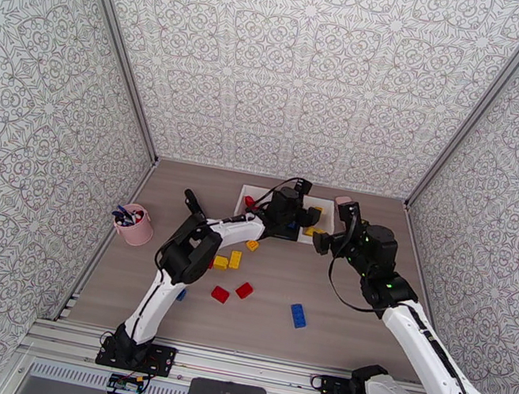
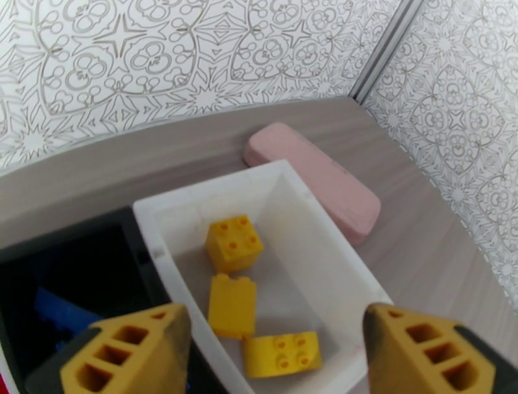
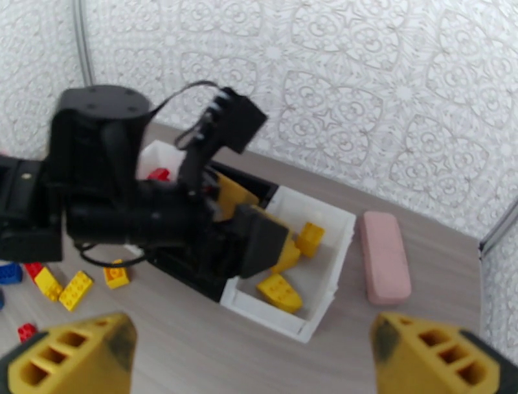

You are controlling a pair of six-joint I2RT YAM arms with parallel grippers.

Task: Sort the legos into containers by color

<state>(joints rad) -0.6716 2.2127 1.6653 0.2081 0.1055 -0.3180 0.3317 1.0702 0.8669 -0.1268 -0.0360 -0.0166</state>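
hovering over the right-hand white tray, the left gripper has its fingers well apart with nothing between them. three yellow legos lie in the tray below, one of them on its side. just left of it, touching, sits the black tray with a blue brick inside. the pink block lies on the table just beyond and to the right.

the right gripper hangs nearby at the near right of the trays, its fingers also spread and empty. more legos wait on the near table: yellow, red and blue ones.

the main risk i see is crowding. both wrists sit close together near the same tray, so either arm swinging back toward the loose bricks could clip the other. the left gripper is also low: pulling away sideways instead of up could catch a tray wall with a finger, shoving the tray or tipping the sorted yellow bricks out.
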